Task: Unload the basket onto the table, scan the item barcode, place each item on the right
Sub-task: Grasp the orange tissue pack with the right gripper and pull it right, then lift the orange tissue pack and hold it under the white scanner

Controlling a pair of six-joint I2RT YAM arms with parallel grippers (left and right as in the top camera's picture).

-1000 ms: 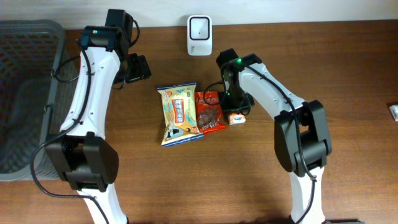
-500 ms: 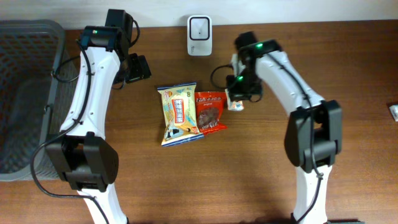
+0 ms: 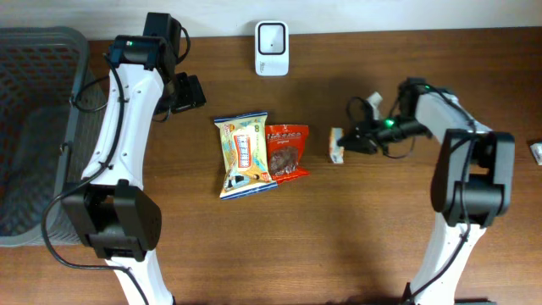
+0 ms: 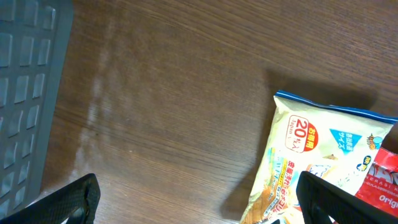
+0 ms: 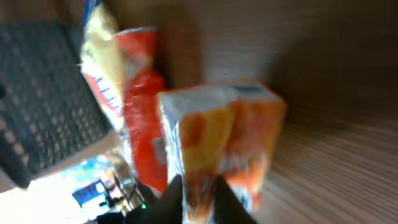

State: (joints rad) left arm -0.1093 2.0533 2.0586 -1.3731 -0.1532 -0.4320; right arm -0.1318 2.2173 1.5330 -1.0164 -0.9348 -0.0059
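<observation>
Small orange-and-white cardboard carton (image 3: 337, 146) just right of red snack packet (image 3: 286, 151), pinched by right end effector (image 3: 347, 141). Likely light, stiff, crushable; hold flat sides. Left end effector (image 3: 188, 91) gaping, empty.

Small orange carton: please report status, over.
Left gripper open, empty. Right gripper shut on small orange carton, right of red snack packet. Path to white scanner looks free.

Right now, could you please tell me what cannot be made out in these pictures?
- Barcode on the orange carton: right wrist view, motion blur.
- Rest of the yellow snack bag: left wrist view, cut off by frame edges.
- What the pale object is: overhead, cut by the right edge, too small.
- Detail on the scanner: overhead, too small.
</observation>
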